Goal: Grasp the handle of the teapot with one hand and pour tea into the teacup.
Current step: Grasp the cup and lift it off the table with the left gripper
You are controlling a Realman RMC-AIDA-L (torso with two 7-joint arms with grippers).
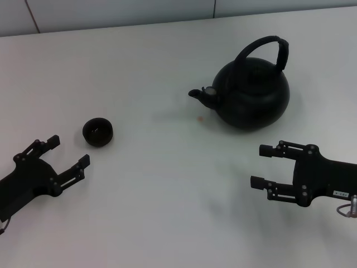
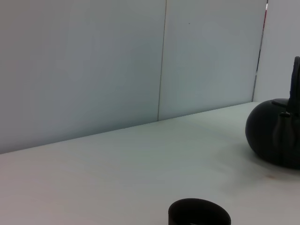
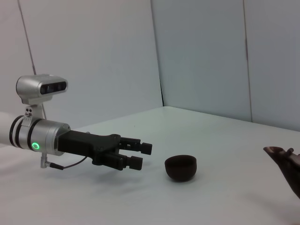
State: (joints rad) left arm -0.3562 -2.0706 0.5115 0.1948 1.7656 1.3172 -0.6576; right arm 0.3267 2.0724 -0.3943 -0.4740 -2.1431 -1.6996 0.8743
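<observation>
White table (image 1: 167,212), two arms low at the near edge, nothing held. The teapot (image 1: 254,95) sits upright on the far right side of the table, spout (image 1: 199,95) pointing toward the robot's left, pale spot at the spout base. Its handle (image 1: 266,49) arches up over the top, thick sleeve on the right-hand side, nothing touching it. The teacup (image 1: 99,132) stands upright on the left side, well apart from the teapot (open table between them).

Right gripper (image 1: 262,166) hovers near the table in front of the teapot, fingers spread and pointing left, empty, not touching the pot. Left gripper (image 1: 69,149) is just beside the teacup on its near side, fingers spread, empty, pointing up toward the cup but not in contact. The right wrist view shows the same: left gripper (image 3: 140,155) open, close to the teacup (image 3: 180,167), a gap between them.
</observation>
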